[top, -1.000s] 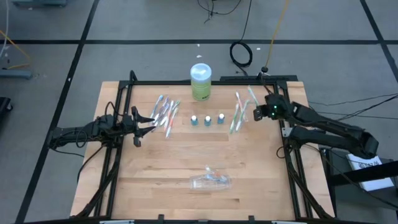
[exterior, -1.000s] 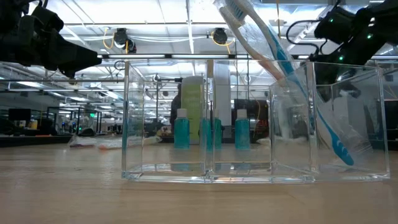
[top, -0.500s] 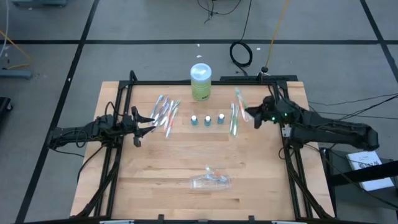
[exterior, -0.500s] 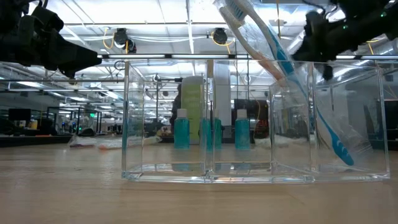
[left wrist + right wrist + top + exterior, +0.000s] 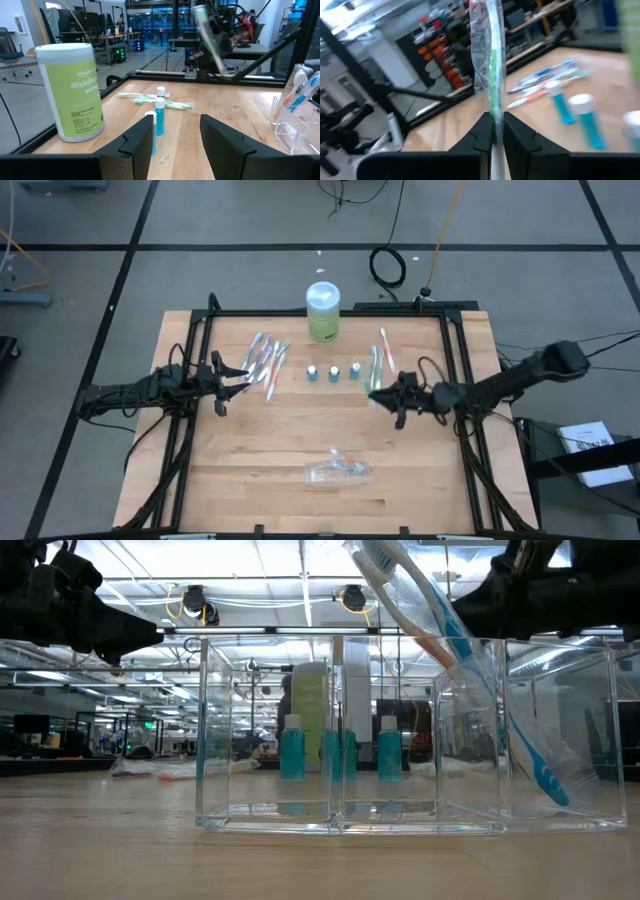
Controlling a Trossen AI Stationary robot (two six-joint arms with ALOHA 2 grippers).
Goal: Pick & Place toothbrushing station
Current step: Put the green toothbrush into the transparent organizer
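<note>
Bright overhead light, right wrist blurred

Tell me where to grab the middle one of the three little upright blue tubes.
Probably best from straight above, gripping the middle tube just under its white cap. It stands upright with neighbouring tubes close on either side of the row, so close the end effector across the row, front to back.
</note>
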